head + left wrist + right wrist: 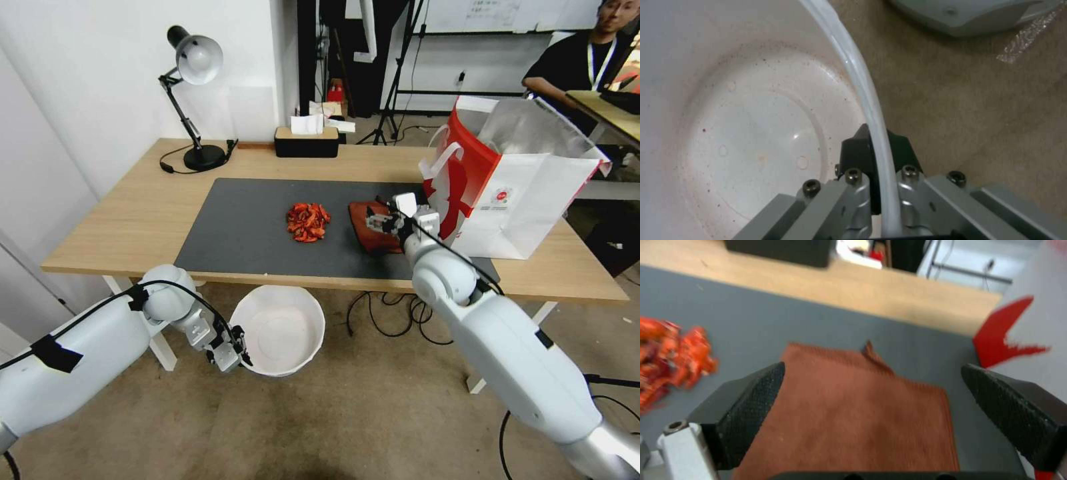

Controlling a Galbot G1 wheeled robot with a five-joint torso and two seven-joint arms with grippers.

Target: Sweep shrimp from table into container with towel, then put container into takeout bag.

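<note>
Two grippers are at work in front of you. Your left gripper point(230, 350) is down below the near edge of the long light wood table point(133, 220), its fingers point(858, 156) clamped on the rim of the large round white plastic container point(280, 327). Your right gripper point(381, 220) hangs over the small rust-brown towel point(853, 406) with its fingers point(751, 400) spread wide apart. The pile of glossy red-orange shrimp point(308, 222) lies on the dark grey mat point(247, 227) just beside the towel. The tall red-and-white paper takeout bag point(507, 193) stands at the table's right end.
</note>
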